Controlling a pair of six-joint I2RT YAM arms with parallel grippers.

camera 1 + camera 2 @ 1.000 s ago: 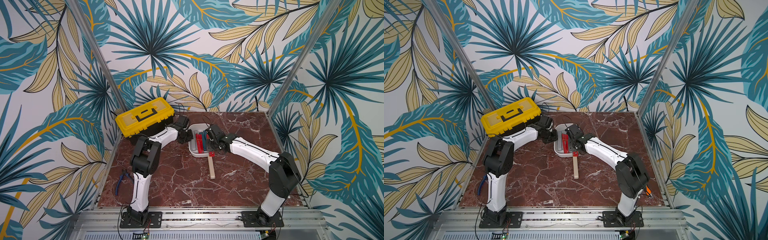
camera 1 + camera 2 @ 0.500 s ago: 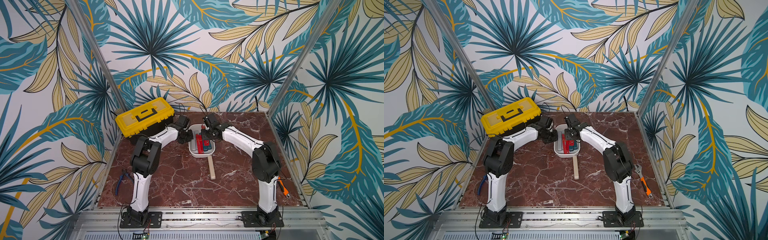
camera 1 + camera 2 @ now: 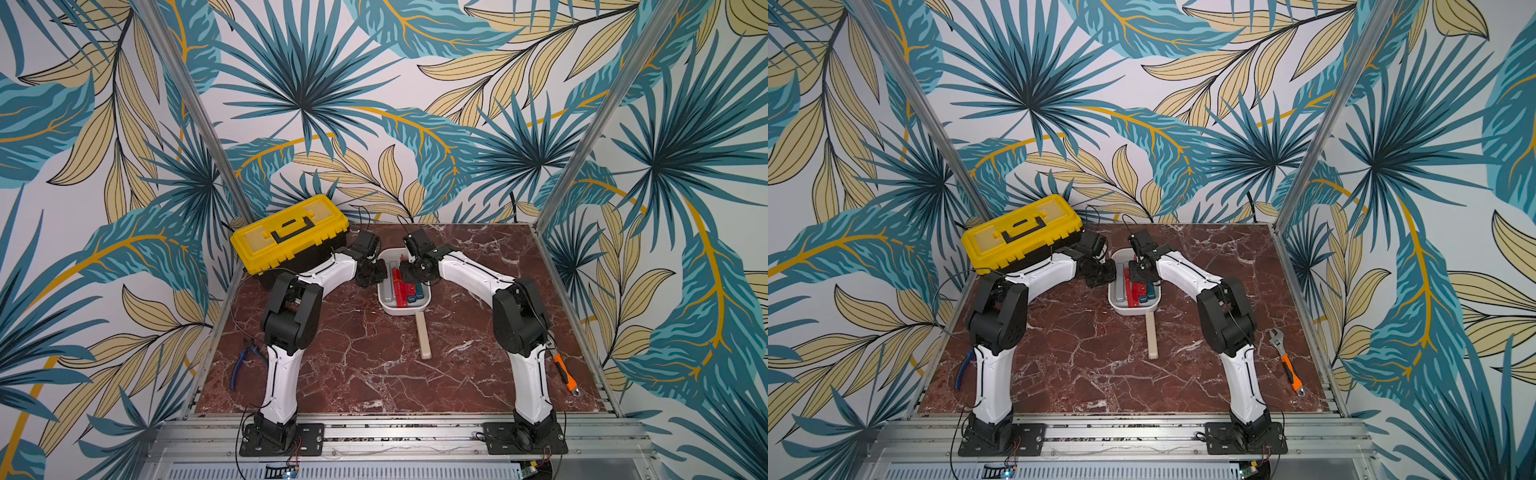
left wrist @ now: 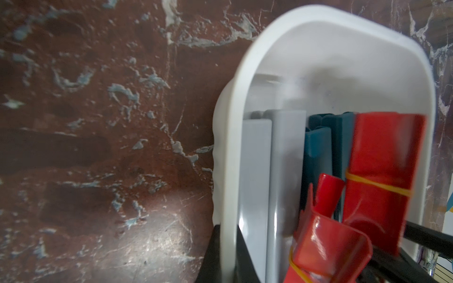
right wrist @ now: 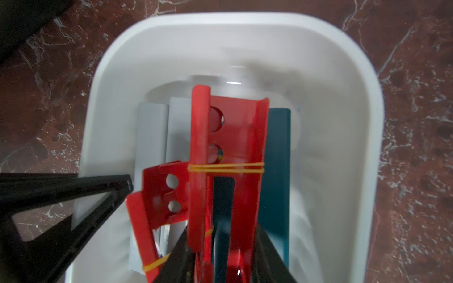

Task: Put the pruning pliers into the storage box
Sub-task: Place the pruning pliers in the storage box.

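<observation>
The white storage box (image 3: 405, 311) (image 3: 1133, 309) stands mid-table in both top views. Grey pruning pliers (image 4: 255, 171), teal ones (image 5: 278, 152) and a red pair (image 4: 382, 166) lie lengthwise inside it. My left gripper (image 3: 374, 271) (image 4: 226, 247) is shut on the box's left wall (image 4: 229, 152), one finger on each side of the rim. My right gripper (image 3: 410, 272) (image 5: 223, 259) hovers over the box, shut on red pruning pliers (image 5: 230, 137) bound with a yellow rubber band and slanting down into the box. One beige bar (image 3: 423, 334) (image 3: 1152, 334) lies on the table just in front of the box.
A yellow toolbox (image 3: 291, 235) stands at the back left, close behind my left arm. Blue-handled cutters (image 3: 245, 361) lie at the left edge. An orange-handled wrench (image 3: 1287, 361) lies near the right edge. The table is dark red marble (image 3: 374, 374).
My right arm has swung from the box's near right corner towards its far end, carrying the red pliers over the box. The left gripper has stayed on the wall.
</observation>
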